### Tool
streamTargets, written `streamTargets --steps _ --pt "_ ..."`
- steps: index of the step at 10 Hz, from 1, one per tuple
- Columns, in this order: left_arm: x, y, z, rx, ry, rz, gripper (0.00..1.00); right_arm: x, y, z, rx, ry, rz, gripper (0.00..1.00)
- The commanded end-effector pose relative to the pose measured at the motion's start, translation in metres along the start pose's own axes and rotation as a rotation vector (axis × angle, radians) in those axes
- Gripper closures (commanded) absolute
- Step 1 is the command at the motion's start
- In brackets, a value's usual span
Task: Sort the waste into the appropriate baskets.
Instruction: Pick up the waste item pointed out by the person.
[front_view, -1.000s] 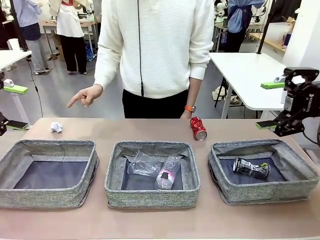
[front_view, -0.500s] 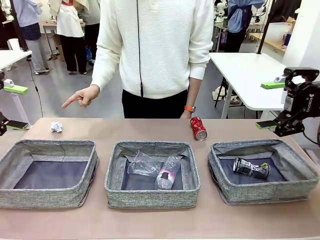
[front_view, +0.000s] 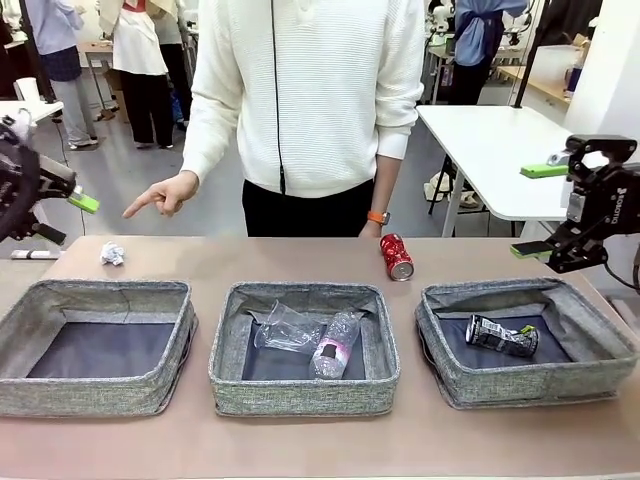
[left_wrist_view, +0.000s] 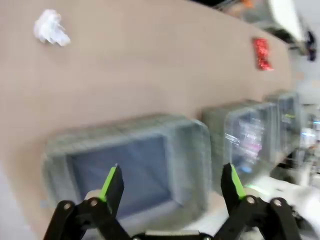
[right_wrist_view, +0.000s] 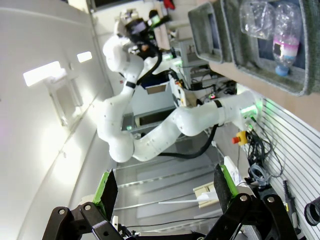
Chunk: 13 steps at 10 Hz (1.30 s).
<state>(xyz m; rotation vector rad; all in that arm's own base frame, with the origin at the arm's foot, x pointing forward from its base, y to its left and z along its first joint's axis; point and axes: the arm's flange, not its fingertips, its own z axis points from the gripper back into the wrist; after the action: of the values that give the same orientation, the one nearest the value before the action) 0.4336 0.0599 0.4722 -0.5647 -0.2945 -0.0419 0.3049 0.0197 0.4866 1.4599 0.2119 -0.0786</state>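
We count: paper ball, red can on desk; cup, bottle in middle basket; left fingers, right fingers spread, empty.

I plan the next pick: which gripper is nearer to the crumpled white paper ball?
Left. The left gripper hangs open close beside the paper ball, on its left; the right gripper is open far off, beyond the right basket.

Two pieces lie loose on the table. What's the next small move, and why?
Probably bring the open left gripper over the crumpled paper ball: it lies loose on the table beyond the left basket, on that arm's side, and the person's hand points toward it.
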Motion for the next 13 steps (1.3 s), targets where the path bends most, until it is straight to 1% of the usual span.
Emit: streamTargets --steps 1,2,3,7,8,9,10,12,13 --pt "0.007 0.016 -0.018 0.416 -0.163 -0.207 0.00 0.000 0.003 0.000 0.016 0.002 0.016 0.00" --pt "0.010 0.010 -0.023 0.421 -0.265 -0.214 0.00 0.000 0.003 0.000 0.016 0.002 0.016 0.00" --pt "0.016 0.011 -0.012 0.145 -0.034 -0.097 0.00 0.000 0.003 0.000 0.016 0.002 0.016 0.00" --pt "0.016 0.011 -0.012 0.145 -0.034 -0.097 0.00 0.000 0.003 0.000 0.016 0.002 0.016 0.00" --pt "0.014 0.014 -0.019 0.167 -0.032 -0.120 0.00 0.000 0.003 0.000 0.016 0.002 0.016 0.00" --pt "0.033 0.023 -0.031 0.168 0.038 -0.121 0.00 0.000 0.003 0.000 0.016 0.002 0.016 0.00" --pt "0.055 0.031 -0.046 0.167 0.087 -0.115 0.00 0.000 0.003 0.000 0.016 0.002 0.016 0.00" --pt "0.091 0.046 -0.086 0.170 0.198 -0.091 0.00 0.000 0.003 0.000 0.016 0.002 0.016 0.00" --pt "0.100 0.052 -0.103 0.198 0.217 -0.072 0.00 0.000 0.003 0.000 0.016 0.002 0.016 0.00"
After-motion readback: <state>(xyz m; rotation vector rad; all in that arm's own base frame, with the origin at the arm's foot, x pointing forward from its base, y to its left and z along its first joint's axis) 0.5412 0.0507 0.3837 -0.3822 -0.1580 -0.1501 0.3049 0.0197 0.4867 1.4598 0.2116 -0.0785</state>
